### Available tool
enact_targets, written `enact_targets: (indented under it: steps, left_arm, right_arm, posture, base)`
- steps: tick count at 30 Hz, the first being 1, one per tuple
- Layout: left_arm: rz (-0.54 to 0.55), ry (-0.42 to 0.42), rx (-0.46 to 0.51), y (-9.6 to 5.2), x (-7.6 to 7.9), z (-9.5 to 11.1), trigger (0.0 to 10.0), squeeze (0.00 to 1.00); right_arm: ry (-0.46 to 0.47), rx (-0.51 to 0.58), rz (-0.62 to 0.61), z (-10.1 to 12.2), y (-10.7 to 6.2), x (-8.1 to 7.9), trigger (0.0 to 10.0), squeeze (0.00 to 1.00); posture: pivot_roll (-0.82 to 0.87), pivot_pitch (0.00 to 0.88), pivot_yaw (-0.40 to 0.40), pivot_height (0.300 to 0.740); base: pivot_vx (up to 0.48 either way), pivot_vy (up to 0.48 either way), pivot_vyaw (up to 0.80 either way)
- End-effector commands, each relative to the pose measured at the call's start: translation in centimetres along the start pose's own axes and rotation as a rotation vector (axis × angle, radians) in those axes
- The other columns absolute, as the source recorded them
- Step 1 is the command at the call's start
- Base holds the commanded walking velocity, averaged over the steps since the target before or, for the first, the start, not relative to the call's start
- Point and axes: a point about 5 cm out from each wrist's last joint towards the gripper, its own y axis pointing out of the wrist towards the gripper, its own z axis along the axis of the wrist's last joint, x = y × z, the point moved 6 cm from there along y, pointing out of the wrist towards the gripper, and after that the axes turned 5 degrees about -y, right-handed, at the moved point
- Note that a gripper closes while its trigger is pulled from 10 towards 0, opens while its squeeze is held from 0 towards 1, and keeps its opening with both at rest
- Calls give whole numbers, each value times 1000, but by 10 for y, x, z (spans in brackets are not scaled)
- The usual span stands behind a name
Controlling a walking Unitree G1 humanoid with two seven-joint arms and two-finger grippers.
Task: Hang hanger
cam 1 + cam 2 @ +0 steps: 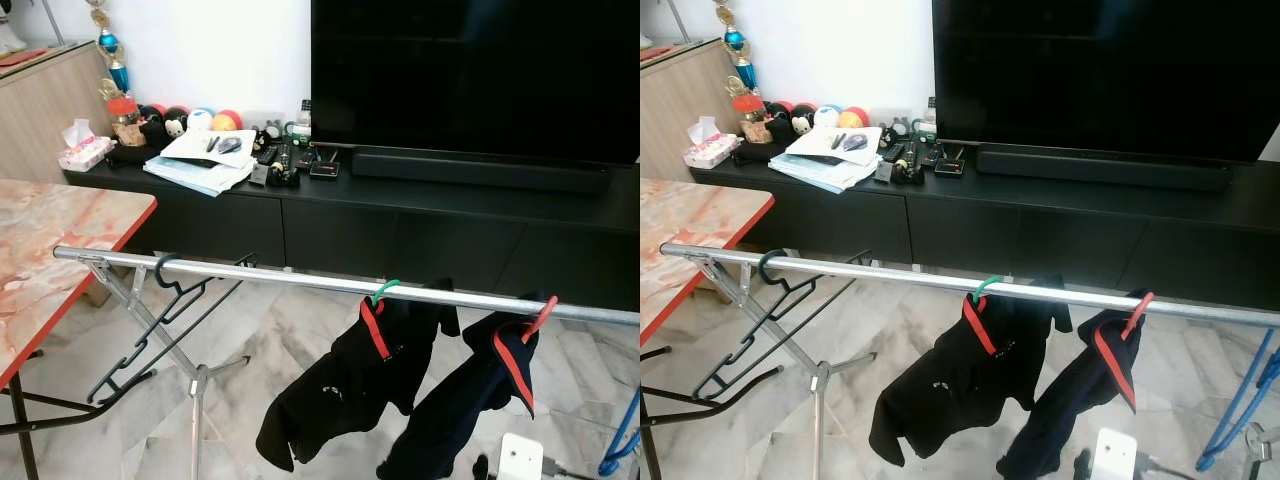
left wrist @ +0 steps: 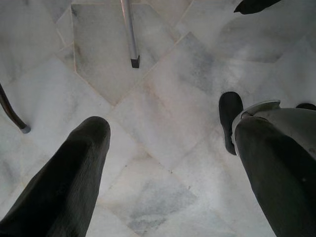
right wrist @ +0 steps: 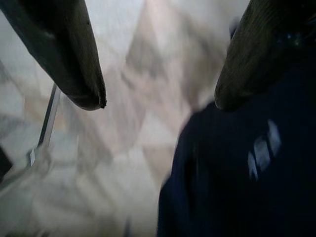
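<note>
The dark grey plastic hanger (image 1: 150, 330) is already hooked on the silver metal rail (image 1: 300, 280). Left gripper (image 2: 168, 143) and right gripper (image 3: 158, 79) hang released and empty over the floor, well below that rail. I'd just keep both clear of it.

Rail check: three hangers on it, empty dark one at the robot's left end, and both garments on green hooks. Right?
Not quite. The rail does carry three hangers, with the empty dark hanger at the robot's left end. But only the middle garment hangs from a green hook; the right garment hangs from a red hook. The left eye view shows it.
</note>
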Motion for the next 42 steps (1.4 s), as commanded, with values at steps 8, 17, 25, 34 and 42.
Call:
enact_targets:
  steps: [8,17,25,34,42]
  left_arm:
    - [2,18,-36,-1,3,-12,10000,0]
    - [-6,40,-38,-1,1,-10,10000,0]
    - [-10,50,-44,-1,0,-10,10000,0]
    - [-27,70,-68,0,19,-18,10000,0]
    - [-43,78,-59,3,38,-13,10000,0]
  right_arm:
    - [120,188,-56,26,-14,3,10000,0]
    - [134,290,-94,37,-34,22,10000,0]
    - [58,353,27,55,-49,11,10000,0]
    - [-155,284,96,53,-31,8,10000,0]
    - [-173,307,27,78,-16,19,10000,0]
  posture:
    - [45,54,30,740]
    - [36,55,31,740]
    - [26,49,29,740]
    - [27,40,29,740]
    - [23,37,33,740]
  base:
    - [0,0,0]
    - [0,0,0]
    - [0,0,0]
    - [0,0,0]
    - [0,0,0]
